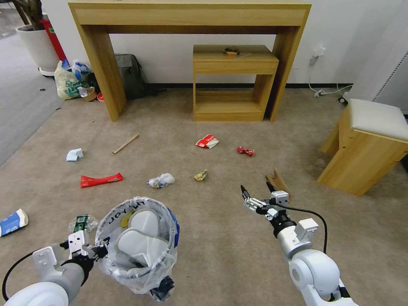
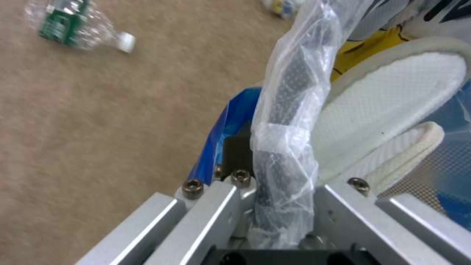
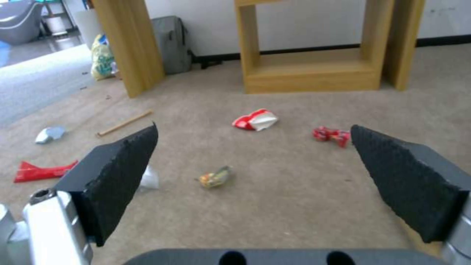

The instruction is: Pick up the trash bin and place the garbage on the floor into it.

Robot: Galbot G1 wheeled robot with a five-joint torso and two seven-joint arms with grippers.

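Left pincer (image 1: 98, 251) clamps trash bin (image 1: 140, 263) rim, two slippers (image 1: 142, 238) inside; wrist view shows bag-wrapped rim gripped. Right pincer (image 1: 256, 191) wide above floor (image 1: 221, 255); red-white carton (image 3: 255, 120) ahead.

The floor (image 1: 221, 255) was beige-brown carpet. The trash bin (image 1: 140, 238) had a clear plastic liner printed with black letters and a yellow figure, with blue at its edge, and two white slippers (image 1: 142, 238) lay inside. Scattered litter showed a long red wrapper (image 1: 101, 179), a red-and-white carton (image 1: 207, 141), a small crumpled red wrapper (image 1: 245, 151), a blue-and-white paper cup (image 1: 12, 222), a clear bottle with a green label (image 2: 73, 25) and a pale wooden stick (image 1: 126, 143). The right gripper (image 3: 255, 165) had black textured fingers (image 3: 123, 173) on silver metal.
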